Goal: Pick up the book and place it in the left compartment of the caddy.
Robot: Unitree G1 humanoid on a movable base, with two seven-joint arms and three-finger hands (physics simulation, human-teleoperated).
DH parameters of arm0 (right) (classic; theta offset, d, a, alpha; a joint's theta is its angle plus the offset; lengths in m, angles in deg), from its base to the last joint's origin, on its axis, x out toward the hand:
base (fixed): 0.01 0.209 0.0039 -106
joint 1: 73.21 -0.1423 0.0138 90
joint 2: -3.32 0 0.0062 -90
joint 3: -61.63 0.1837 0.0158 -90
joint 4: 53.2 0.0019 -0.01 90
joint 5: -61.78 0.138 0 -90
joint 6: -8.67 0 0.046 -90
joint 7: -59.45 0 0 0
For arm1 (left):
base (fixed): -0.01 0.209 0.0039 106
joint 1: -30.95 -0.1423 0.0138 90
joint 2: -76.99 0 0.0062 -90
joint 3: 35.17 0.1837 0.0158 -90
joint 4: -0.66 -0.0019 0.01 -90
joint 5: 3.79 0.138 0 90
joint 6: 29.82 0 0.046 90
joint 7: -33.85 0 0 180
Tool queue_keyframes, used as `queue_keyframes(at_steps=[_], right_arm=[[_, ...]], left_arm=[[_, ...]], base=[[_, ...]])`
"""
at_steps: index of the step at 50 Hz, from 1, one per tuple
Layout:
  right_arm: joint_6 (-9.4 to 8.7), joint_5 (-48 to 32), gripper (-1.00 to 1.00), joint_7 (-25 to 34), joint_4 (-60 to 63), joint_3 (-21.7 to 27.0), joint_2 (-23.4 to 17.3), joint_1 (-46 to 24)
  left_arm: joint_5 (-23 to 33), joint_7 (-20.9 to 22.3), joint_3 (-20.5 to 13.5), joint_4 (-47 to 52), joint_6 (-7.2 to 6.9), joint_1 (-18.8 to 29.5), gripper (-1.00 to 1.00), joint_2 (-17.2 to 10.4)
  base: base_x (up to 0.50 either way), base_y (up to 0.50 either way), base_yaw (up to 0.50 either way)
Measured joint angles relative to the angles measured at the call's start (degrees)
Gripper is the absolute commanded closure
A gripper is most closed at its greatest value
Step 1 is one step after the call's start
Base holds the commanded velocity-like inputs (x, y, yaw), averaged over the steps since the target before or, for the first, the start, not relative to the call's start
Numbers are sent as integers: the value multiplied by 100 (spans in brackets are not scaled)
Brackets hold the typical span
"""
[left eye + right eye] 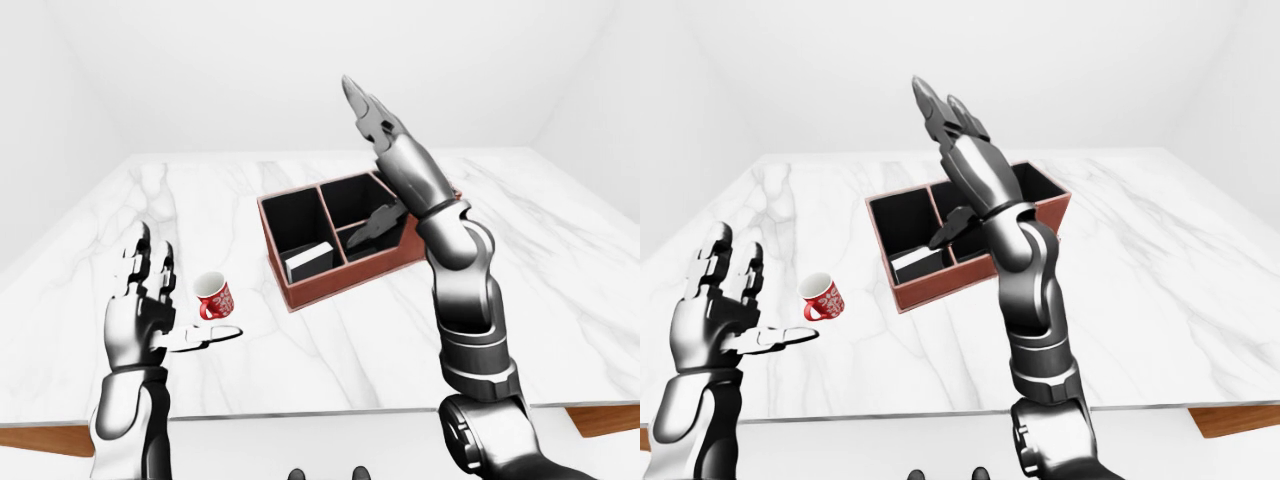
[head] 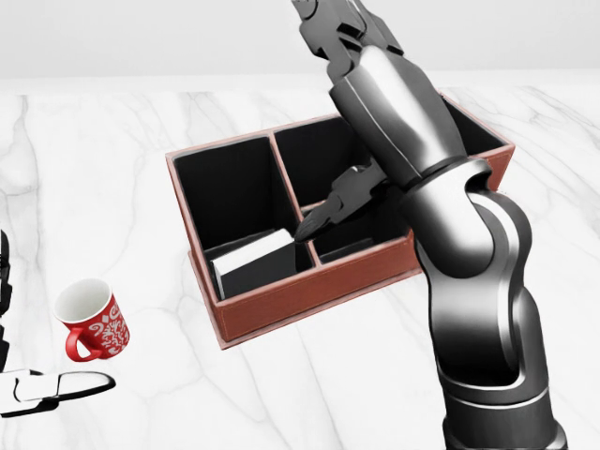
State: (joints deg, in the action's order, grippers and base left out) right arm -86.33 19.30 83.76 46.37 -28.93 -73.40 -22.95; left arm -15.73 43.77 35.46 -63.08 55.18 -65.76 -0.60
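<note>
Two hands are raised over the marble table point(image 1: 560, 300), and nothing is held in either. Nearest, the left hand point(image 1: 145, 290) is kept low with its fingers spread, and the red mug point(image 1: 213, 296) stands just beyond its thumb. A careless sweep of that hand is judged likely to tip the mug. Further off, the right hand point(image 1: 372, 115) is lifted high above the caddy point(image 2: 309, 286), fingers extended and empty. Below and left of that hand, the book point(image 2: 255, 263) is seen lying inside the caddy's left compartment, leaning against its near wall. The placement is judged done. The main risk is posed by the right forearm: if it is lowered carelessly, the caddy's rim could be struck and the caddy shifted.
</note>
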Motion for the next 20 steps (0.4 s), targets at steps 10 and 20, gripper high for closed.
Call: queue_keyframes(at_steps=[10,20], right_arm=[[0,529,-100,-26,2081,252,-189,1183],[0,1028,-100,-525,3464,377,-177,2186]], left_arm=[[-169,303,-157,824,0,-322,-100,202],[-320,585,-356,1468,0,-559,-100,400]], base=[[0,0,0],[0,0,0]])
